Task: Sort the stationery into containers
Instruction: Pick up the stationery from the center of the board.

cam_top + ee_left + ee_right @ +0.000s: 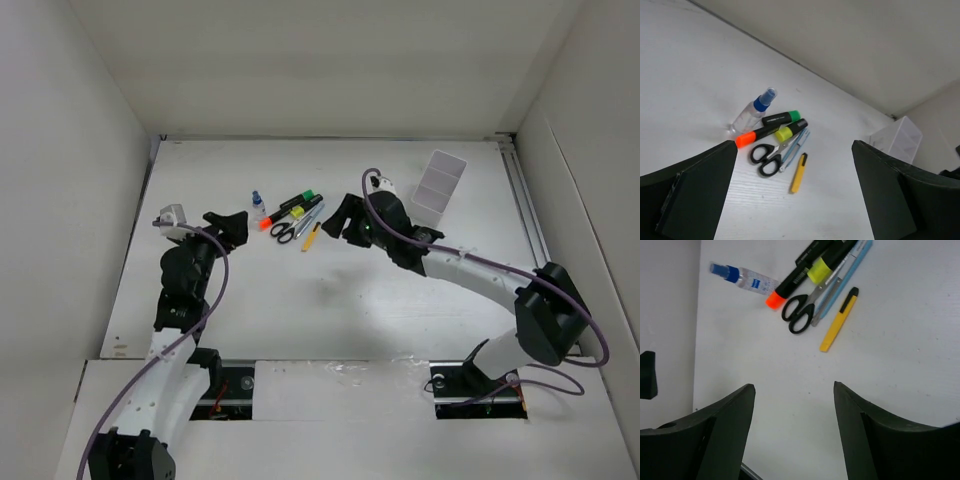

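Note:
The stationery lies in a cluster at the table's middle back: a blue-capped clear bottle (257,206), a green-and-black highlighter (296,203), an orange-tipped marker (282,215), black-handled scissors (284,231), a silver-blue pen (311,218) and a short yellow stick (310,238). The translucent white tray (439,180) stands at the back right. My left gripper (236,224) is open and empty, left of the cluster. My right gripper (340,218) is open and empty, right of the yellow stick. In the left wrist view the scissors (765,156) and yellow stick (798,173) lie ahead.
White walls enclose the table on the left, back and right. The tray also shows in the left wrist view (897,140). In the right wrist view the bottle (745,278) and yellow stick (839,327) lie ahead of the fingers.

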